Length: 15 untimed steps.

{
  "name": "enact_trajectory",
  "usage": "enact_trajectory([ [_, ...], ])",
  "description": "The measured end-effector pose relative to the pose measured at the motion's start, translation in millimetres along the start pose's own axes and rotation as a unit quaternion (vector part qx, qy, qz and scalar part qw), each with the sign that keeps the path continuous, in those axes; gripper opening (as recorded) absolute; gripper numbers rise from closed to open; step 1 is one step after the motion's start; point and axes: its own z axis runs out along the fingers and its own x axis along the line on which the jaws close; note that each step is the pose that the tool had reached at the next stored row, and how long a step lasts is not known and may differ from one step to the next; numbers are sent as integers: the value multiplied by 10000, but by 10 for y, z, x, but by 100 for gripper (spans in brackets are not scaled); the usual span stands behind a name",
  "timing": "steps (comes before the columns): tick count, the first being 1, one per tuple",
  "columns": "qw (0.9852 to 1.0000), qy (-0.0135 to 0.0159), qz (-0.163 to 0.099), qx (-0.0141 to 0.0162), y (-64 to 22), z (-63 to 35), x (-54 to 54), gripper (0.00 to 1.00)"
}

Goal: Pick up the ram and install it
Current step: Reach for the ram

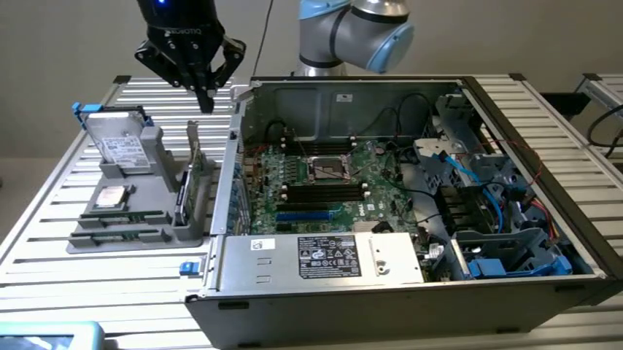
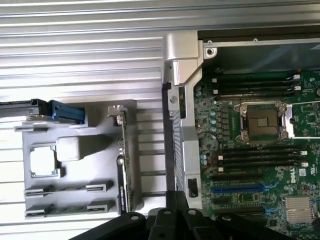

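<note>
Arm (image 1: 346, 33): Universal Robots type, silver-grey tubular joints with pale blue end caps. Gripper (image 1: 206, 100): matte black two-finger unit. White lettering runs across the body at the wrist end, with a blue indicator glow above it. Angular black linkages (image 2: 150, 222) flare outward from the palm. Narrow fingers (image 1: 204, 91) taper and meet at the tip.

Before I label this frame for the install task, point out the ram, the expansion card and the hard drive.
ram (image 1: 115, 237): exterior view, top edge of one stick.
expansion card (image 1: 195, 171): exterior view, upright green board.
hard drive (image 1: 122, 149): exterior view, labelled face.
</note>
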Motion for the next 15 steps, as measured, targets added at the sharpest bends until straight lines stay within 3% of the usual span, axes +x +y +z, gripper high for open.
enact_trajectory([
  [15,10000,-1,0,7,-148,144,531,11],
])
